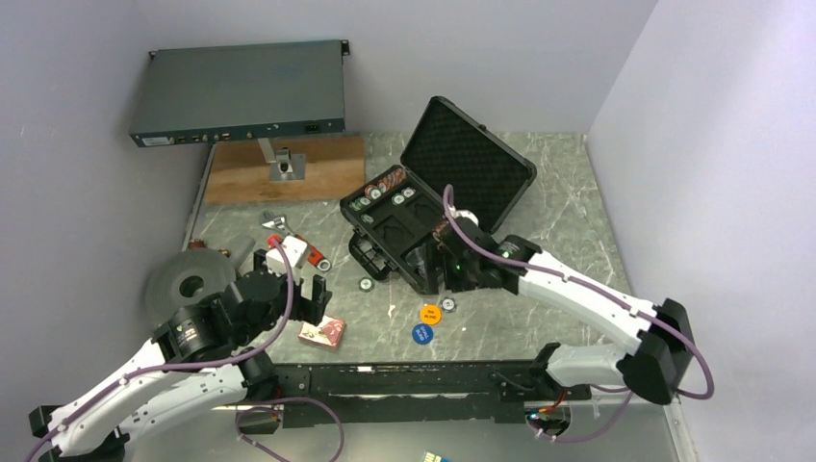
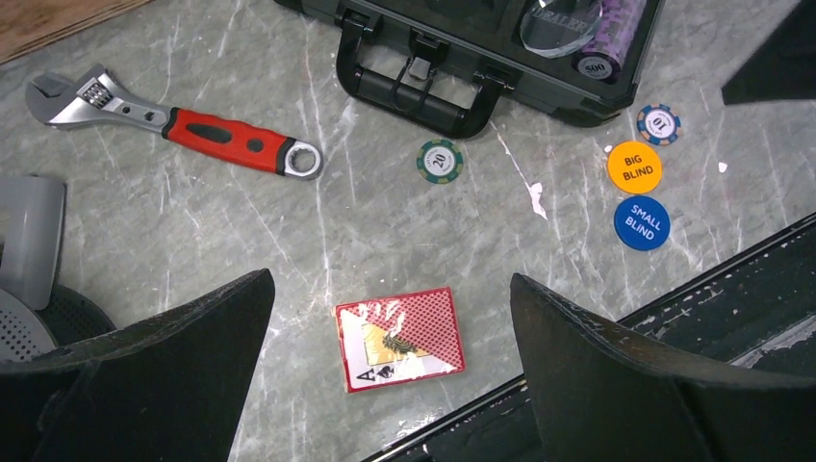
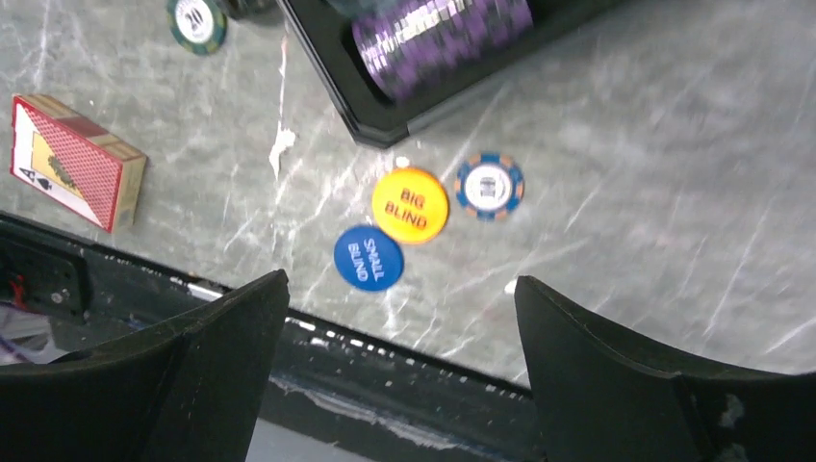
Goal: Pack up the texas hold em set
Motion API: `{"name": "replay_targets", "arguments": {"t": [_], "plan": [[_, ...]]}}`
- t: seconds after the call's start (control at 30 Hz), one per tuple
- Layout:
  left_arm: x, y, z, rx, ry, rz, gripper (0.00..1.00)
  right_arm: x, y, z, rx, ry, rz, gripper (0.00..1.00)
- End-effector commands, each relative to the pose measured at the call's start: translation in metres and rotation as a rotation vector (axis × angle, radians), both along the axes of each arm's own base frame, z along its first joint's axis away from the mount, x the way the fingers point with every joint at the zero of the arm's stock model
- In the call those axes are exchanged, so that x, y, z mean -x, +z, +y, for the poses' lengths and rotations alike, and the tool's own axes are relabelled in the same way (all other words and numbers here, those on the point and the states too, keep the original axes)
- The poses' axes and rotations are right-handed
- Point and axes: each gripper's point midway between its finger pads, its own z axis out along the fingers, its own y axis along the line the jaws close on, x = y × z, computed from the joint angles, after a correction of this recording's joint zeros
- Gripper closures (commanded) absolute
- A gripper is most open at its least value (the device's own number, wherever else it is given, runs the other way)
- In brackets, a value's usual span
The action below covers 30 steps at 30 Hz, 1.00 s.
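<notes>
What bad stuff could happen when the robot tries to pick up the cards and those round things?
The card deck lies flat near the front edge of the table, so the open left pincer might shove it off. The orange disc and blue disc sit close together near the right pincer; grabbing one could knock the other away.

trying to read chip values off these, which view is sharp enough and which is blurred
Left wrist: sharp, the BIG BLIND on the orange disc and the 20 on the green chip read cleanly. Right wrist: slightly smeared, the purple chip row is streaked, though the blue disc lettering is still legible. Top external: in focus, but labels too small to read.
</notes>
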Motion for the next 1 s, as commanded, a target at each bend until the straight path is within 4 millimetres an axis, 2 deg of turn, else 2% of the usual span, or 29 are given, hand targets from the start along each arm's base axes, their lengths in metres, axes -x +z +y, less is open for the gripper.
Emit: {"name": "replay_targets", "arguments": {"t": [0.0, 0.13, 0.33, 0.6, 0.8, 0.97], "plan": [[-0.004, 0.005, -0.002, -0.002, -0.003, -0.025, 0.0, 0.03, -0.009, 0.001, -0.121, -0.162, 0.096, 0.11], [-0.003, 0.007, -0.001, 0.013, -0.004, -0.032, 0.0, 0.048, -0.03, 0.009, -0.152, -0.274, 0.136, 0.12], [-0.001, 0.009, 0.002, 0.037, 0.008, -0.041, 0.0, 0.062, -0.059, 0.017, 0.066, -0.269, 0.131, 0.12], [0.0, 0.01, 0.004, 0.044, 0.014, -0.039, 0.0, 0.069, -0.087, 0.054, 0.094, -0.167, 0.18, 0.21], [0.0, 0.011, 0.004, 0.054, 0.011, -0.044, 0.01, 0.071, -0.107, 0.062, 0.148, -0.145, 0.199, 0.25], [0.0, 0.011, 0.005, 0.054, 0.014, -0.046, 0.0, 0.073, -0.116, 0.06, 0.173, -0.142, 0.212, 0.36]]}}
